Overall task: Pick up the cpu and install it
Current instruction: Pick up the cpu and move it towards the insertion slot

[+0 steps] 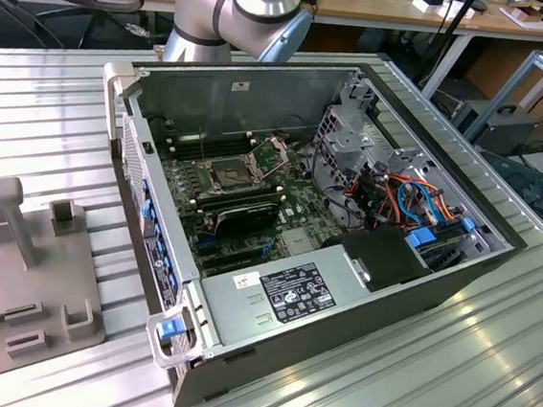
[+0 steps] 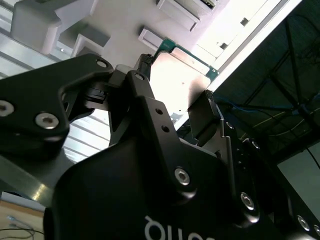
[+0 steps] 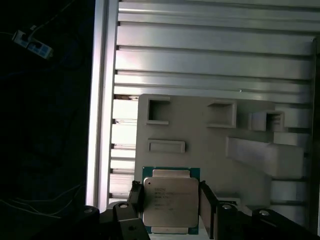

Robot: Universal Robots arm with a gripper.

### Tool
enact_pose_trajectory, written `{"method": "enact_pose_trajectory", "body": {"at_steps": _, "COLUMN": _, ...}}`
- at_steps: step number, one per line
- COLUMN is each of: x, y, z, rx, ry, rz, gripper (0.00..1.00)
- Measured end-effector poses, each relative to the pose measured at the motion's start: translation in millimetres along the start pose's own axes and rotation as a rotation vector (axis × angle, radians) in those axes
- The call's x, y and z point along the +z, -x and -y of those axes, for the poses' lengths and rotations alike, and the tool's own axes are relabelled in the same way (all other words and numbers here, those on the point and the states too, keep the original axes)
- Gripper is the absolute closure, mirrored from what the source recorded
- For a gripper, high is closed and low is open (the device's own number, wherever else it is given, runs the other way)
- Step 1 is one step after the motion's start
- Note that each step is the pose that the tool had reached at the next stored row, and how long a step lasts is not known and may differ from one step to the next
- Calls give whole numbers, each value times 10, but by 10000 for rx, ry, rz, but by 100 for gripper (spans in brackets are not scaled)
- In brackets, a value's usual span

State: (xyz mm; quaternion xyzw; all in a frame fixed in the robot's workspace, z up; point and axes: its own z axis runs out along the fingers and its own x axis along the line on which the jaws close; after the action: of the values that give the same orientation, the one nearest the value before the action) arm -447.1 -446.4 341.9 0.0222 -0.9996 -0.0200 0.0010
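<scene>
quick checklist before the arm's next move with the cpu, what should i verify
1. Grip: cpu is held by the gripper, with fingers against two opposite edges in both wrist views: ok.
2. Cpu square in the grip, not skewed, in the first wrist view: ok.
3. Cpu clear of the grey fixture: cannot tell.
4. Socket open and bare in the exterior view: ok.
5. Case side off, way in from above open: ok.
6. Cpu corner mark lined up with the socket: cannot tell.
</scene>
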Motion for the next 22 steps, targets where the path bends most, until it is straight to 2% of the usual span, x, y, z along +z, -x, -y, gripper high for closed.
{"method": "enact_pose_trajectory", "body": {"at_steps": 3, "x": -173, "y": 0, "z": -7, "rx": 0, "ry": -1, "rz": 6, "gripper": 45}}
{"method": "enact_pose_trajectory", "body": {"at_steps": 6, "x": -277, "y": 0, "z": -11, "rx": -1, "ry": -1, "rz": 11, "gripper": 45}}
{"method": "enact_pose_trajectory", "body": {"at_steps": 8, "x": -294, "y": -1, "z": -12, "rx": 0, "ry": 0, "rz": 13, "gripper": 45}}
{"method": "enact_pose_trajectory", "body": {"at_steps": 17, "x": -300, "y": 1, "z": -13, "rx": 1, "ry": -2, "rz": 10, "gripper": 45}}
{"method": "enact_pose_trajectory", "body": {"at_steps": 22, "x": -299, "y": 53, "z": -10, "rx": -1, "ry": -1, "rz": 11, "gripper": 45}}
